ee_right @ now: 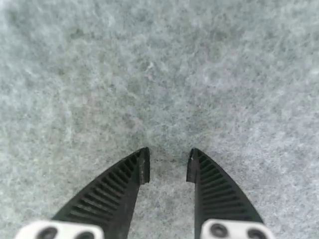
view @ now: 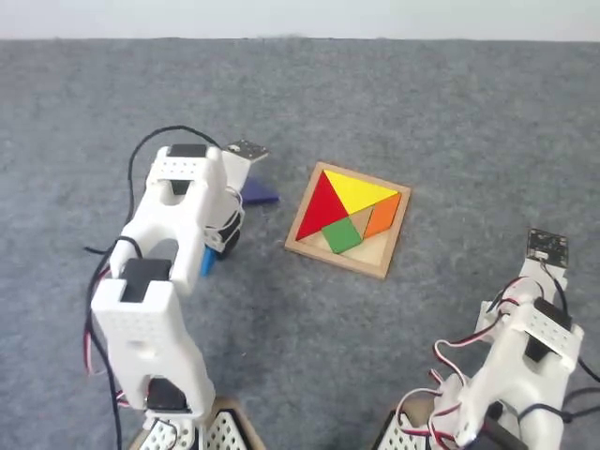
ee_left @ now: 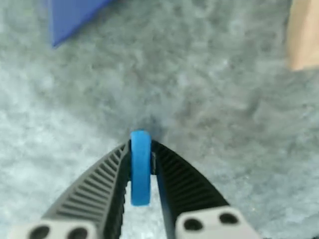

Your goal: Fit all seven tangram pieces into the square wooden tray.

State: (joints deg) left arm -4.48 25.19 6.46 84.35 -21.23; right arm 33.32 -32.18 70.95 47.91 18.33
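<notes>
The square wooden tray (view: pixel 387 260) lies mid-table with red (view: pixel 319 208), yellow (view: pixel 358 191), orange (view: pixel 382 217) and green (view: pixel 341 234) pieces in it. To its left, my left gripper (ee_left: pixel 140 145) is shut on a light blue piece (ee_left: pixel 140 167), held on edge just above the carpet; the same light blue piece (view: pixel 206 262) peeks out under the arm in the high view. A dark blue piece (view: pixel 259 192) lies on the carpet beside that arm, and the dark blue piece (ee_left: pixel 72 17) is ahead of the fingers. My right gripper (ee_right: pixel 168 167) hangs open over bare carpet at the near right.
Grey carpet covers the whole table. The tray's corner (ee_left: pixel 303 35) shows at the edge of the left wrist view. The right arm (view: pixel 525 347) sits well apart from the tray, toward the front right.
</notes>
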